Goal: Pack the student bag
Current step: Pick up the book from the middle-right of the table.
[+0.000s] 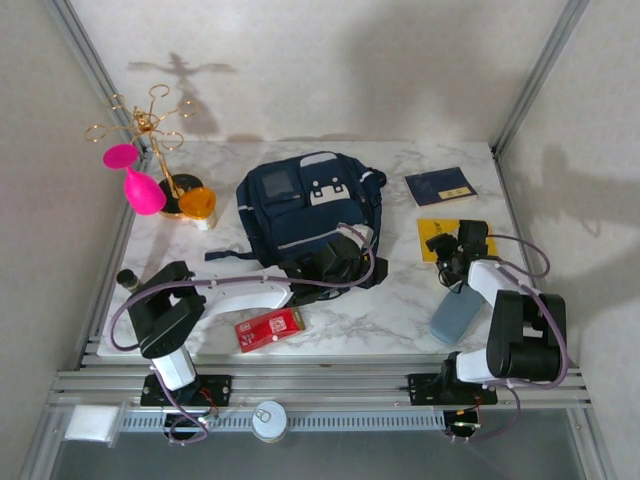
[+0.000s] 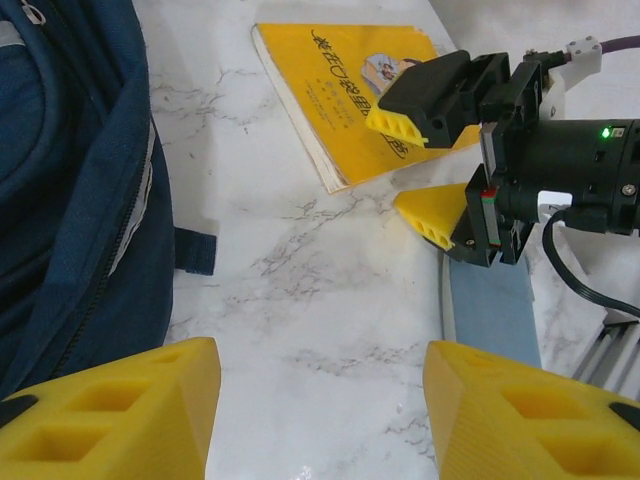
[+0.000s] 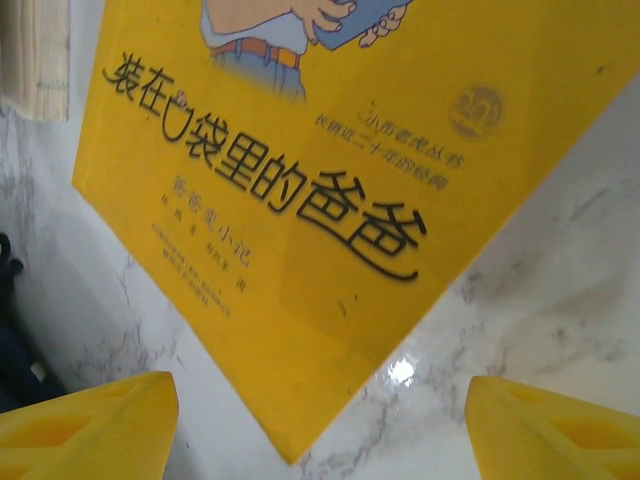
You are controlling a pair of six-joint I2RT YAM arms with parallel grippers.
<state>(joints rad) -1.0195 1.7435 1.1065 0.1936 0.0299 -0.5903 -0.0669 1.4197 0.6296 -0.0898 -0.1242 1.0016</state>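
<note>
The student bag [image 1: 305,205], navy blue with pale front patches, lies in the middle of the marble table; its side fills the left of the left wrist view [image 2: 70,180]. My left gripper [image 1: 350,262] sits at the bag's near right edge. Its yellow fingers stand open over bare marble [image 2: 320,400] with nothing between them. My right gripper [image 1: 448,250] hovers open over the near corner of a yellow book [image 1: 440,238]. In the right wrist view the book's cover [image 3: 300,200] lies just ahead of the gripper [image 3: 320,430]. The left wrist view shows that open gripper [image 2: 415,170] beside the book [image 2: 340,90].
A navy booklet [image 1: 440,186] lies at the back right. A blue-grey case [image 1: 455,312] rests near the right arm, also seen at lower right [image 2: 495,310]. A red packet [image 1: 268,328] lies at the front edge. A gold stand with pink and orange pieces [image 1: 150,180] occupies the back left.
</note>
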